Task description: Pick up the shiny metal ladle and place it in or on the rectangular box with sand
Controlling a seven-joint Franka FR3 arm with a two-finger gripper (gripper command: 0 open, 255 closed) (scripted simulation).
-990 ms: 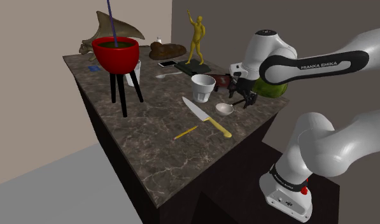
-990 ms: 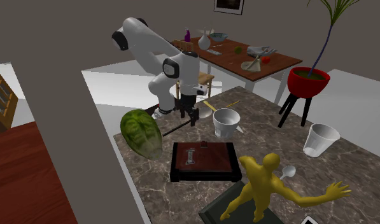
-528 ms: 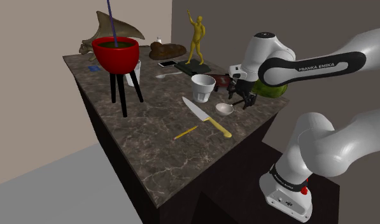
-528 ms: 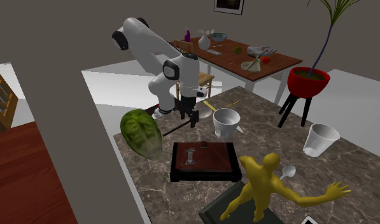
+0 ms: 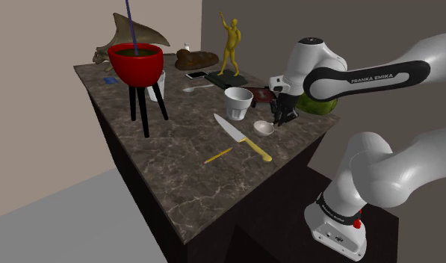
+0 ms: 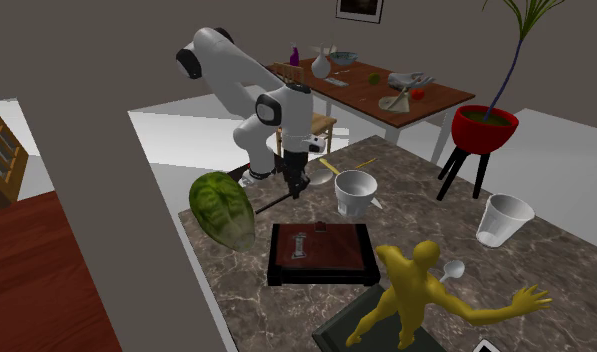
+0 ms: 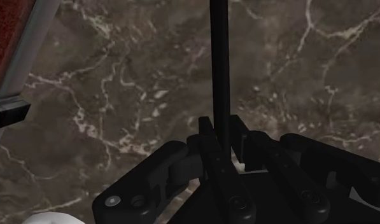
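The pincer point(image 5: 282, 119) stands low over the dark marbled tabletop point(image 5: 176, 179), near the edge closest to the robot's stand, pointing straight down. In the wrist view its two black fingers point(image 7: 204, 137) are closed on the ladle's thin dark handle point(image 7: 219, 57), which runs out from between them across the marble. The ladle point(image 5: 264, 128) lies on the tabletop, its pale bowl just beside the pincer on the shoulder view's left.

The rectangular box point(image 6: 321, 250), dark-rimmed and filled with reddish-brown sand, sits near the pincer, further in from the edge closest to the robot's stand; a small pale object lies on its sand. A big green cabbage-like ball point(image 6: 223, 208) sits just beside the box at the tabletop's edge, close to the arm. A white cup point(image 5: 238, 102) stands left of the ladle's bowl and the box in the shoulder view, close to both. Past the box a golden figurine point(image 5: 230, 43) stands on a dark base.

A knife point(image 5: 242, 137) with a yellow handle lies near the ladle's bowl, and a yellow pencil point(image 5: 218, 155) lies beyond it. Well apart, a red planter point(image 5: 137, 63) stands on black legs, with a clear white tumbler point(image 6: 505, 219) near it.
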